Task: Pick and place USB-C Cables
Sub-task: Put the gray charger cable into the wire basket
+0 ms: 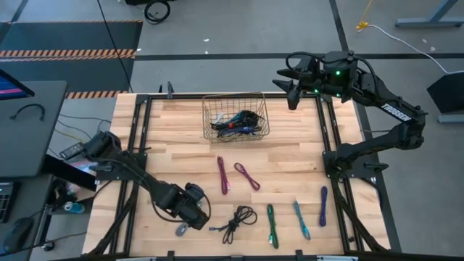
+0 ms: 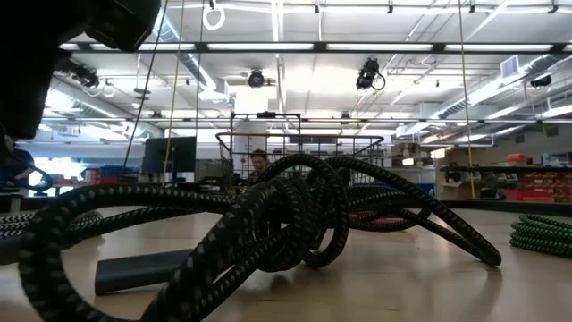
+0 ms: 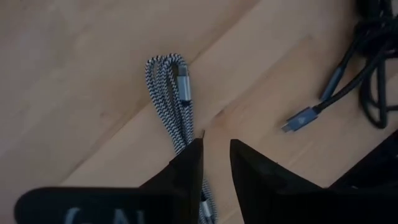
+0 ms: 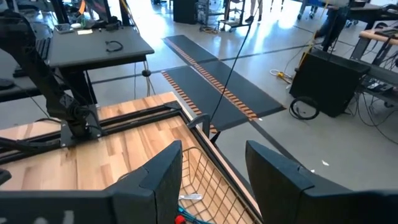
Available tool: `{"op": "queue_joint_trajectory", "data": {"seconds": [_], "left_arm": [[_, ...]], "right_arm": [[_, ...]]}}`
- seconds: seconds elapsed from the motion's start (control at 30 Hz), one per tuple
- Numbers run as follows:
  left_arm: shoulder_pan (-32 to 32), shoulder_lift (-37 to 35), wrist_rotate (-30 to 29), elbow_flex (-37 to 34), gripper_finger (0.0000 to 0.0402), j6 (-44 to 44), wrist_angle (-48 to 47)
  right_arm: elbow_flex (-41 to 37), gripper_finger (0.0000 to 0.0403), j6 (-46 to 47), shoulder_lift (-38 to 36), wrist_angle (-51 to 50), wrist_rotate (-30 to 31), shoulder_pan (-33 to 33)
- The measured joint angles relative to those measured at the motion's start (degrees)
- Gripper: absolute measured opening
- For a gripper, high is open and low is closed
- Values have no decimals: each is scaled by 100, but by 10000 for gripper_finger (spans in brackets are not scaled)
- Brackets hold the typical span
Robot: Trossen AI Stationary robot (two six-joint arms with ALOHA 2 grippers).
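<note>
Grey braided cable (image 3: 168,93) lay folded on the wooden desk (image 1: 290,156) near its front edge, the left hand (image 3: 214,152) low over it, fingers narrowed beside the bundle, probably to pinch it. Whether it gripped, I could not tell. Right hand (image 4: 211,165) waited, fingers apart, high to the right of the wire basket (image 1: 214,109), where several cables already sat.

My left arm stretched low toward near table edge, wrist pitched down. My left gripper (image 3: 214,158) close above tabletop, fingers (image 3: 186,168) drawn near together, narrow gap between tips. My right arm folded back, raised at far edge; right gripper (image 4: 211,165) aloft, fingers spread wide, empty.
</note>
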Motion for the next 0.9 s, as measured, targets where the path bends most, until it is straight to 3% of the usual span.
{"op": "queue_joint_trajectory", "data": {"seconds": [0.37, 0.73, 0.9], "left_arm": [[58, 0, 1, 0, 92, -224, -89], [58, 0, 21, 0, 177, -184, -299], [58, 32, 119, 2, 192, -197, -296]], "right_arm": [[0, 181, -24, 0, -18, -311, 0], [0, 181, -158, 0, -22, -308, 0], [0, 181, -171, 0, -22, -308, 0]]}}
